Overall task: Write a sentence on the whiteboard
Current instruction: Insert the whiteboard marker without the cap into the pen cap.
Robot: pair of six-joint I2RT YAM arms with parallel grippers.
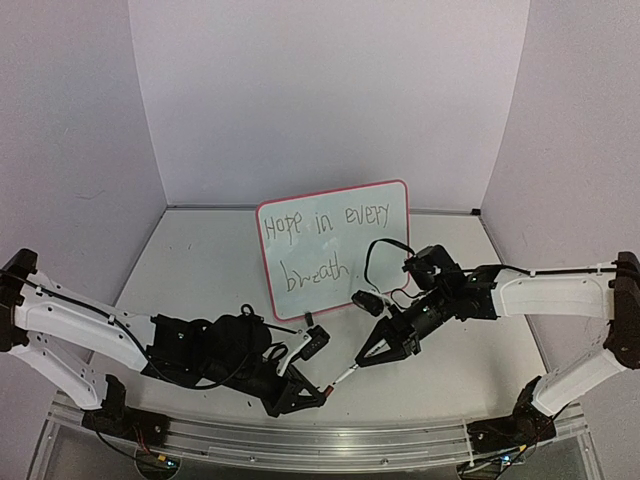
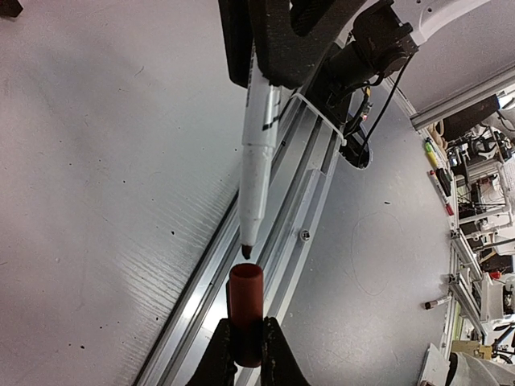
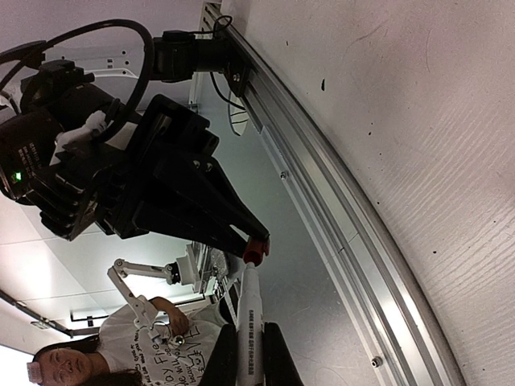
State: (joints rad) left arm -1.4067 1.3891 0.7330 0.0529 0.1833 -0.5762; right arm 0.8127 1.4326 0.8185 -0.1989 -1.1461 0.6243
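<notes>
The whiteboard (image 1: 335,245) stands tilted at the back middle of the table. The sentence (image 1: 325,225) on it reads "Hope in every" above "breath". My right gripper (image 1: 372,352) is shut on a white marker (image 1: 345,375), which points down-left. In the right wrist view the marker (image 3: 250,322) sits between my fingers. My left gripper (image 1: 318,393) is shut on the red cap (image 2: 245,310). The marker's dark tip (image 2: 246,251) is right at the cap's open mouth, in line with it. The cap also shows in the right wrist view (image 3: 255,252).
An aluminium rail (image 1: 300,435) runs along the near table edge, right under both grippers. White walls close in the back and sides. A black cable loop (image 1: 385,265) rises from the right arm in front of the board. A person (image 3: 121,354) is beyond the rail.
</notes>
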